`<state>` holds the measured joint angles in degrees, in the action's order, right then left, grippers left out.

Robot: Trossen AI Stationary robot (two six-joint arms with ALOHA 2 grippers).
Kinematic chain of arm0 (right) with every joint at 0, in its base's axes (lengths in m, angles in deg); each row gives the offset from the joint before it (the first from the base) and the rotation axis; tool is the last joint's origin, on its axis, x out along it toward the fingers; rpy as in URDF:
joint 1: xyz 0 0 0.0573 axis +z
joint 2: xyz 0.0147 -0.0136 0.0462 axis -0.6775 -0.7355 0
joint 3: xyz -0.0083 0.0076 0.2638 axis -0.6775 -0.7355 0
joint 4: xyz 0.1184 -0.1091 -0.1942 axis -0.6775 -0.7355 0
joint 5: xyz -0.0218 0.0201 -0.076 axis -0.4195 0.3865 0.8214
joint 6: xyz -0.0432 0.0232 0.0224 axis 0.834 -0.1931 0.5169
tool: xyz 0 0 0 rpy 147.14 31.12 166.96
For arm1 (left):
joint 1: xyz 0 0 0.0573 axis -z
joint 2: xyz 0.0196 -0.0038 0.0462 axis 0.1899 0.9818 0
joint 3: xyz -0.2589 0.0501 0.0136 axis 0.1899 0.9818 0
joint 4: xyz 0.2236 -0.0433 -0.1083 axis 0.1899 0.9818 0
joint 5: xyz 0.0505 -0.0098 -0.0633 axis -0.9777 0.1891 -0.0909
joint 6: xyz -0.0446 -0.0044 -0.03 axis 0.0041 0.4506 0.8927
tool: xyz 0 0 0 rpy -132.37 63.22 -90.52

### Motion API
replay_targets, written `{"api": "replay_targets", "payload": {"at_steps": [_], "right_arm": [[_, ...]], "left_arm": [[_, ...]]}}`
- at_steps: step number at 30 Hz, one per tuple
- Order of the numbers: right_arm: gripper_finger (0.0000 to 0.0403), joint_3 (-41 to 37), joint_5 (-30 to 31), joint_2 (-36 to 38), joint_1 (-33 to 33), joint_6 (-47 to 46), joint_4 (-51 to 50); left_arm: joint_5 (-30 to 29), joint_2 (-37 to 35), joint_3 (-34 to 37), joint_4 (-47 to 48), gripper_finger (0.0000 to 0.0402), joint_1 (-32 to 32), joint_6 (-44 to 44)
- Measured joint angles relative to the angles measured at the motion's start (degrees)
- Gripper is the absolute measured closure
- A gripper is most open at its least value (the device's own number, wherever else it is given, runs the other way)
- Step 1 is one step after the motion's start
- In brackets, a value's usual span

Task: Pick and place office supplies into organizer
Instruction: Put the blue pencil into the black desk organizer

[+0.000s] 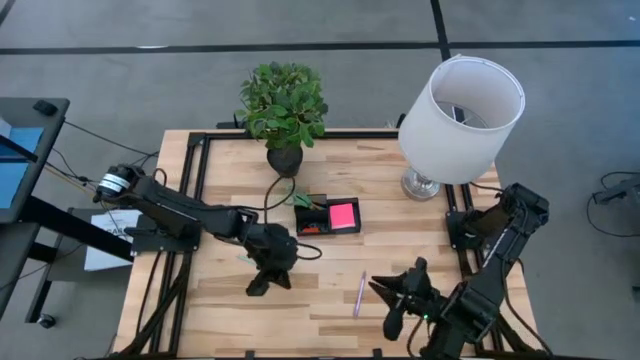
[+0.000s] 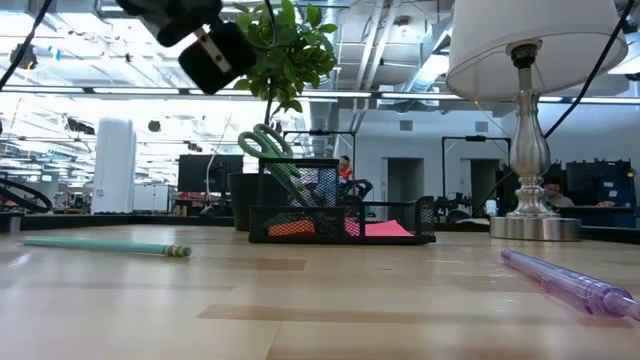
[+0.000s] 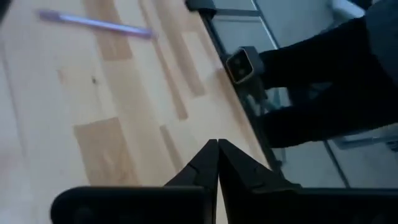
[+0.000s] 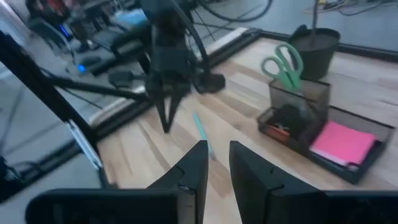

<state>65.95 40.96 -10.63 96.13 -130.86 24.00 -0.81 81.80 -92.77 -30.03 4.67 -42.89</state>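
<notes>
Two loose pens remain on the surface, and the coming move turns on which arm is closer to each; nearest the front edge, the right tool (image 1: 392, 303) hangs with its fingers a narrow gap apart and nothing between them, just beside the purple pen (image 1: 359, 293), which lies to its left with its long axis running roughly front to back; that arm looks the better placed for it. Toward the left of the middle, the left tool (image 1: 262, 283) points down at the surface with its fingers pressed together and empty; the teal pencil (image 4: 203, 132) lies just beside its tip, its long axis running roughly side to side, though the left arm hides it from above. Farther back, near the centre, the organizer (image 1: 327, 216) already holds the pink sticky-note pad (image 1: 342, 215) and the green-handled scissors (image 2: 268, 150), standing upright.
</notes>
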Motion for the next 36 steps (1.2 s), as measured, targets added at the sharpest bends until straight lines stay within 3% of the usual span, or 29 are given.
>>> {"api": "replay_targets", "payload": {"at_steps": [3, 5, 10, 13, 16, 20, 25, 32, 36], "right_arm": [[0.0344, 0.00, 0.34, 0.00, -1.64, 3.11, 6.18], [0.0344, 0.00, 0.27, 0.00, -2.81, 5.81, 10.12], [0.0344, 0.00, -0.01, 0.00, -5.32, 14.09, 18.91], [0.0344, 0.02, -0.08, 0.00, -6.28, 18.55, 22.74], [0.0344, 0.02, -0.08, 0.00, -7.00, 21.08, 24.76], [0.0344, 0.02, -0.10, -0.03, -7.67, 22.13, 25.52], [0.0344, 0.02, -0.10, -0.04, -7.88, 22.15, 25.71], [0.0344, 0.02, -0.08, -0.04, -7.88, 22.17, 25.97], [0.0344, 0.02, -0.02, -0.04, -7.88, 22.13, 26.46]], "left_arm": [[-0.19, 0.17, 0.02, 2.17, 0.0382, 0.96, 0.15], [-2.03, 0.64, 0.02, 4.23, 0.0360, 1.96, -4.18], [-10.74, 2.94, 1.54, 5.55, 0.0284, 4.44, -10.28], [-15.09, 5.19, 3.16, 2.74, 0.0246, 5.71, -14.52], [-15.39, 7.08, 6.51, -4.14, 0.0224, 6.49, -14.66], [-17.34, 7.36, 12.90, -11.39, 0.0222, 6.66, -14.30], [-21.48, 6.16, 19.25, -18.65, 0.0246, 5.50, -12.15], [-19.25, 0.94, 21.06, -12.51, 0.0282, 4.18, -9.89], [-17.10, -6.06, 21.05, -8.29, 0.0290, 3.19, -9.19]]}}
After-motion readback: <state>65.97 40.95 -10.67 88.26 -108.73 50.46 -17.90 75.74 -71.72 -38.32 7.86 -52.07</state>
